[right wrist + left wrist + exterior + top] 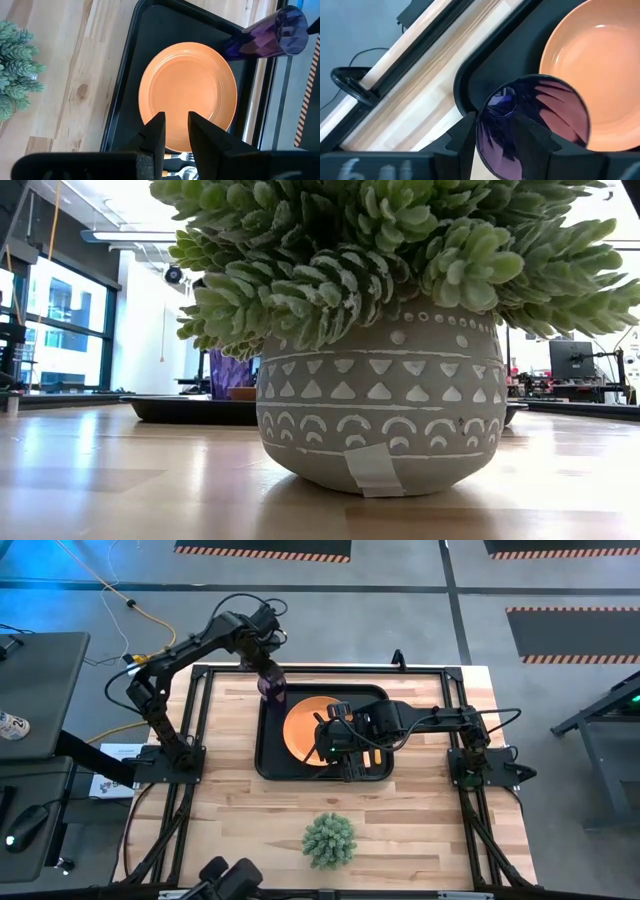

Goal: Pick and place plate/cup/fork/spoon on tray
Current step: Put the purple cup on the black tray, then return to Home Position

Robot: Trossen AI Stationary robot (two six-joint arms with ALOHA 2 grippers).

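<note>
Standing in the far-left corner of the tray point(268, 762), the cup point(272, 690) marks the step in hand: the left gripper point(512, 142) is setting it down beside the plate point(305, 730). In the left wrist view the purple tumbler sits with only its near wall between that gripper's two dark fingers point(462, 137), its mouth turned toward the camera; whether the fingers press its wall or have just come off it cannot be told from these pictures. The right wrist view shows the cup upright on the black tray floor, near the orange plate's rim but apart from it.

The plate lies flat in the middle of the tray. The right gripper point(176, 131) hangs above the plate's near edge with its jaws partly parted and nothing between them. Under its fingers, at the tray's right side, the tines of the fork point(186, 157) and the bowl of the spoon point(186, 172) appear to show, already on the tray, though only small parts of them are visible.

Judged from this, all four pieces look to be on the tray and the task is close to done. The next move calls for the left gripper to free the cup fully and lift straight up, without dragging the rim sideways, since the narrow tumbler would tip easily against the plate.

A potted plant point(329, 839) stands on the table point(230, 810) nearer the front, well clear of the tray.
</note>
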